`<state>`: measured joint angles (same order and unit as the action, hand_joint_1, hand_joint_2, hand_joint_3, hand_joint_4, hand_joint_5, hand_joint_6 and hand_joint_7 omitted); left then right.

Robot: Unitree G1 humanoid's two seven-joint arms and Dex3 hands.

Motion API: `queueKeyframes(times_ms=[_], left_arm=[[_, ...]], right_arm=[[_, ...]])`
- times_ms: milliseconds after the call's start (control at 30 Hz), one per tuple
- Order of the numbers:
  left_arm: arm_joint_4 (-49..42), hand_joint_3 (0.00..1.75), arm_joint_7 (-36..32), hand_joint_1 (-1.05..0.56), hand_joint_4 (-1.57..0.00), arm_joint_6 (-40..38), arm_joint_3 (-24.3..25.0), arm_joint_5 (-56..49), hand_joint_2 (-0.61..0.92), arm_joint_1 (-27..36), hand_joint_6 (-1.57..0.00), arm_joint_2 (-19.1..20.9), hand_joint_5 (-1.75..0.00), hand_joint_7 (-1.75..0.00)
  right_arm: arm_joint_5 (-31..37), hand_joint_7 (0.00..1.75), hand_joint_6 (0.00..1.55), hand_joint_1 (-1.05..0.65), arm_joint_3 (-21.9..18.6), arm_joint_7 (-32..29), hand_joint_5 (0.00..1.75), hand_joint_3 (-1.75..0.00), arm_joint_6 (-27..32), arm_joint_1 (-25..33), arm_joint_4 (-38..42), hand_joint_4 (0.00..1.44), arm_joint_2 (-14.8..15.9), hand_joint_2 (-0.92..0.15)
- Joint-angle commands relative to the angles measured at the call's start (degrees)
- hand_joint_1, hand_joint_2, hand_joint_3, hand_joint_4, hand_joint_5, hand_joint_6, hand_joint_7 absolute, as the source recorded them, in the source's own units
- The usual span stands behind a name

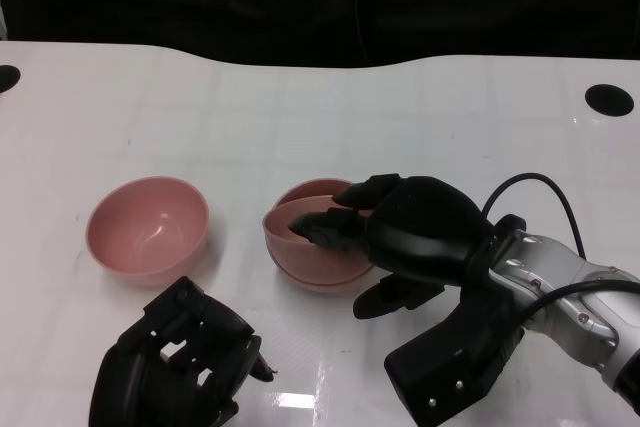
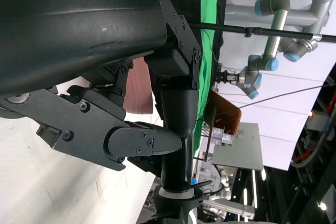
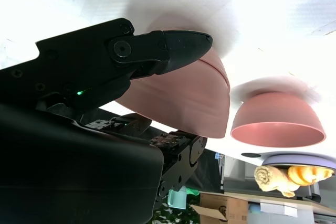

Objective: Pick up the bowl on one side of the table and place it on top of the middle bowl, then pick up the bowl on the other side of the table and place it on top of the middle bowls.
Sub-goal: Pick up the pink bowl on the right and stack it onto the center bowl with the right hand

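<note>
Left of centre on the white table (image 1: 300,117) stands a single pink bowl (image 1: 148,225), upright. In the middle a second pink bowl (image 1: 320,275) carries a third, the upper bowl (image 1: 298,217), which sits tilted inside it. My right hand (image 1: 410,227) is open at the upper bowl, fingers over its near rim. In the right wrist view a fingertip (image 3: 178,45) lies on the nested bowls (image 3: 189,98), with the single bowl (image 3: 278,116) beyond. My left hand (image 1: 175,367) hovers near the front edge, just in front of the single bowl, holding nothing; its fingers (image 2: 176,129) are curled shut.
Two round black holes (image 1: 609,99) (image 1: 5,78) mark the table's far corners. Behind the far edge all is dark. A black cable (image 1: 540,187) loops over my right forearm. The left wrist view shows a grey and blue robot arm (image 2: 273,24) off the table.
</note>
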<state>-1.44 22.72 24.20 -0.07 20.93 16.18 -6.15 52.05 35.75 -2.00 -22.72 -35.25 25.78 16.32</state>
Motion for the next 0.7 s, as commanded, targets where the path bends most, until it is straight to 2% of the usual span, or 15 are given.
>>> queueKeyframes(times_ms=[33, 100, 200, 267, 700], left_arm=[[-0.2, 0.45, 0.1, -0.34, -0.71, 0.6, 0.3, 0.0, 0.79, -0.2, -0.68, 0.4, -1.67, -1.38], [-0.2, 0.46, 0.1, -0.34, -0.71, 0.6, 0.3, 0.0, 0.78, -0.2, -0.68, 0.4, -1.67, -1.38], [-0.3, 0.46, 0.0, -0.35, -0.71, 0.3, 0.6, 0.0, 0.78, -0.4, -0.68, 0.7, -1.68, -1.39], [-0.3, 0.49, -0.1, -0.34, -0.71, 0.1, 0.6, 0.0, 0.77, -0.5, -0.67, 0.7, -1.68, -1.40], [-0.3, 0.56, -0.1, -0.34, -0.71, 0.1, 0.7, 0.0, 0.73, -0.5, -0.67, 0.6, -1.68, -1.40]], right_arm=[[-0.8, 0.00, 0.23, -0.90, -0.6, 0.6, 0.00, -0.35, 0.1, 0.5, -0.4, 0.30, 0.9, -0.92], [-0.8, 0.00, 0.23, -0.90, -0.6, 0.6, 0.00, -0.35, 0.1, 0.5, -0.5, 0.30, 0.9, -0.92], [-4.0, 0.00, 0.13, -0.90, -5.8, 0.3, 0.00, -0.32, 4.4, 5.4, -9.0, 0.18, 1.3, -0.92], [-4.3, 0.00, 0.10, -0.88, -7.1, -0.2, 0.00, -0.33, 5.8, 7.2, -11.4, 0.14, 1.0, -0.92], [-4.0, 0.00, 0.09, -0.86, -7.5, 0.1, 0.00, -0.33, 7.1, 8.3, -13.1, 0.14, 0.7, -0.92]])
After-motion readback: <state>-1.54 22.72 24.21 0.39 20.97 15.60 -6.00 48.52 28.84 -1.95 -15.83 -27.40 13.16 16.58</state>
